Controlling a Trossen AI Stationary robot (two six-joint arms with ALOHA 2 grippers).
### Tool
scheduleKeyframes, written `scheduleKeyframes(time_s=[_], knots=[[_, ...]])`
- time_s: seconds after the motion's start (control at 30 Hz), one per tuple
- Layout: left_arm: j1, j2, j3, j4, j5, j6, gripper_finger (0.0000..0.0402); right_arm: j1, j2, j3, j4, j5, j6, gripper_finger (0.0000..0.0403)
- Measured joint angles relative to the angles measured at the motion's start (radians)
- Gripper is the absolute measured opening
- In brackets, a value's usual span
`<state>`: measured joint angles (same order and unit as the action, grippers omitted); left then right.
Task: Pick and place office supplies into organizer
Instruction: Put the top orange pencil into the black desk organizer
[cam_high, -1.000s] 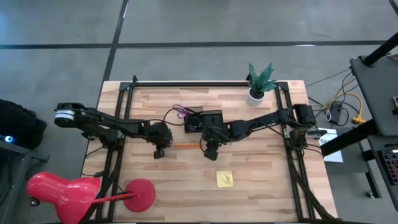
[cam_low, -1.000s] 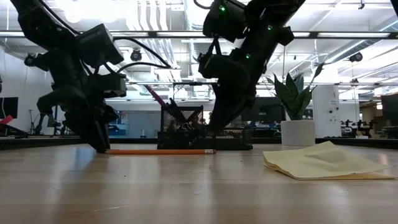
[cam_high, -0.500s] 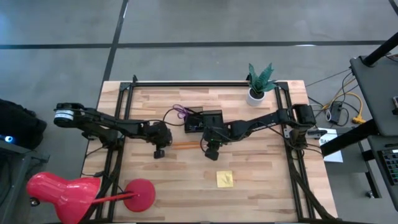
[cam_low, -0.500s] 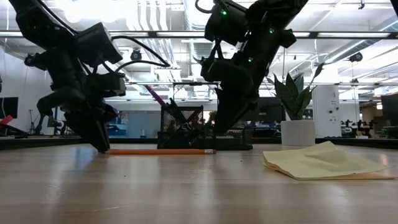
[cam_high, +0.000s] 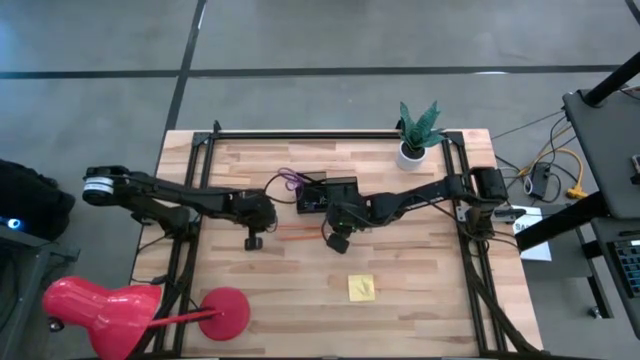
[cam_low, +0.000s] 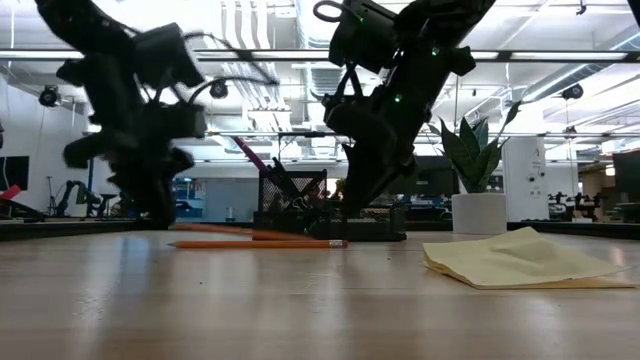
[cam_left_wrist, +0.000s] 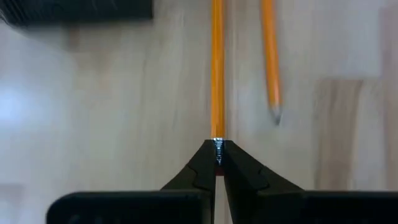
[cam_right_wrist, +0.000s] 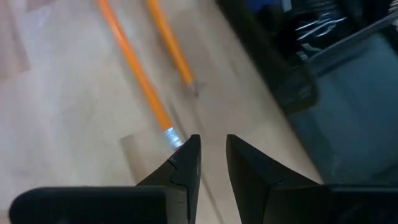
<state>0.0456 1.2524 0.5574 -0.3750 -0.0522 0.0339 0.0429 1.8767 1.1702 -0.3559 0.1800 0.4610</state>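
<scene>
Two orange pencils lie side by side on the table in front of the organizer (cam_high: 328, 192), and the left gripper (cam_left_wrist: 217, 158) is clamped tight on the metal end of the held pencil (cam_left_wrist: 217, 68), its fingers pressed together around it. From table height that end looks raised a little, while the second pencil (cam_low: 260, 243) lies flat just beside it, pointing the other way. The right gripper (cam_right_wrist: 211, 155) hovers low at the second pencil's metal end, fingers only narrowly parted and holding nothing. Scissors (cam_high: 290, 180) already stand in the organizer; the pad (cam_high: 361, 288) sits well apart, nearer the table's front edge. The grip is at the very end of the pencil, so the far tip will likely droop and swing. A steady lift with the wrist turned to hang the pencil upright, well clear of the second pencil, should let it drop cleanly into a compartment without catching the rim or the scissor handles
</scene>
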Motion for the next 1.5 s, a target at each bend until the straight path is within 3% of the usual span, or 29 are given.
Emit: scheduleKeyframes(time_s=[0.23, 0.5, 0.7, 0.83, 1.07, 1.5], knots=[[0.000, -0.081, 0.135, -0.184, -0.078, 0.072, 0.0000, -0.007, 0.000, 0.000, 0.021, 0.015, 0.003, 0.0068], [-0.001, -0.125, 0.425, -0.545, -0.285, 0.189, 0.0000, -0.006, -0.023, 0.000, 0.023, 0.165, 0.006, 0.0068], [0.001, -0.072, 0.615, -0.717, -0.503, 0.353, 0.0000, 0.001, -0.073, 0.000, 0.019, 0.319, 0.007, 0.0068], [0.007, -0.003, 0.679, -0.801, -0.590, 0.463, 0.0000, 0.000, -0.093, 0.000, 0.008, 0.339, 0.011, 0.0068], [0.057, 0.126, 0.730, -0.802, -0.725, 0.679, 0.0000, 0.015, -0.103, 0.000, -0.007, 0.342, 0.073, 0.0068], [0.071, 0.261, 0.792, -0.703, -0.723, 0.861, 0.0000, 0.031, -0.103, 0.000, -0.011, 0.344, 0.090, 0.0068]])
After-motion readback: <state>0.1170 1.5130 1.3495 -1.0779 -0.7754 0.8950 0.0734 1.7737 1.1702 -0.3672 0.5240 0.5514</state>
